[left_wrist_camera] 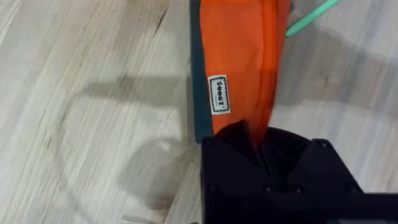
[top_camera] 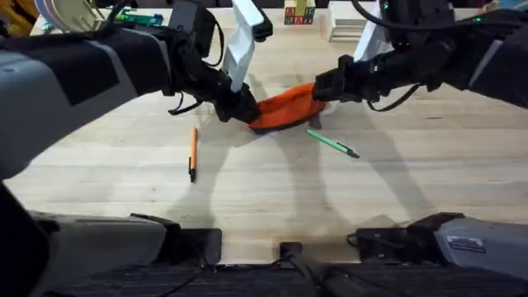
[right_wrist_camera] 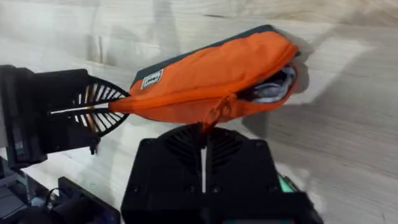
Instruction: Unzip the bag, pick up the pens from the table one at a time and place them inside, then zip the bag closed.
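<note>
The orange bag point(top_camera: 285, 108) lies at the middle of the table point(top_camera: 264, 190), stretched between both arms. My left gripper point(top_camera: 245, 113) is shut on the bag's left end, seen up close in the left wrist view point(left_wrist_camera: 252, 134), where the bag point(left_wrist_camera: 236, 56) carries a small white label. My right gripper point(right_wrist_camera: 204, 130) is shut on the orange pull tab point(right_wrist_camera: 214, 112) about midway along the zipper. Beyond the tab the bag point(right_wrist_camera: 205, 71) gapes, showing grey lining point(right_wrist_camera: 273, 87). The orange pen point(top_camera: 192, 153) lies left of the bag. The green pen point(top_camera: 332, 143) lies just in front of it to the right.
Toy blocks point(top_camera: 299, 14) and green clutter point(top_camera: 136, 16) stand along the table's far edge. The arm bases point(top_camera: 280, 247) line the near edge. Bare wood stretches between the pens and the near edge.
</note>
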